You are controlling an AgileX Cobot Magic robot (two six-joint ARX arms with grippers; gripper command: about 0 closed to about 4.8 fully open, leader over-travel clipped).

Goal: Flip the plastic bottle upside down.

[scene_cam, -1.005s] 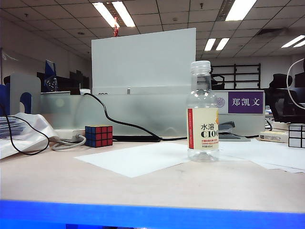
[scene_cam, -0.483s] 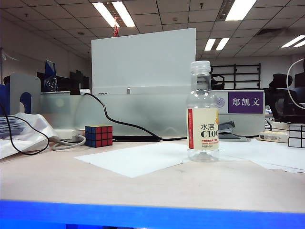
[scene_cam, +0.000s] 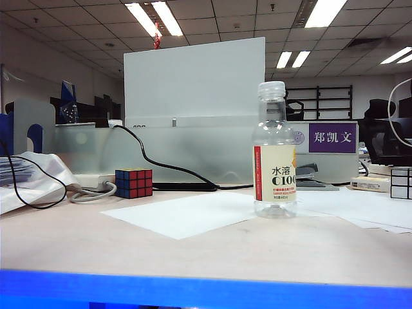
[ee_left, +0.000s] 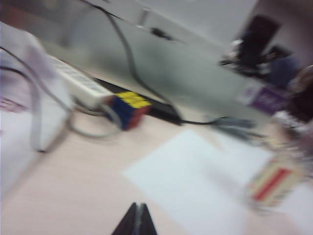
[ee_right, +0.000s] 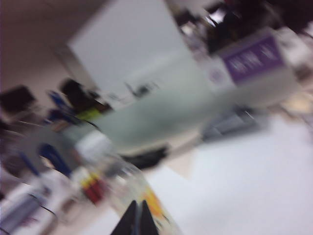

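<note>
Left claw pinched closed, empty, above table; right claw likewise, near upright plastic bottle.

Your exterior camera sits low at the worktop edge, facing level across it toward the grey partition. Your left wrist camera looks down and forward over the closed left hand, tilted and blurred. Your right wrist camera, over the closed right hand, is also tilted and blurred. All three share the plastic bottle and the white paper.
</note>
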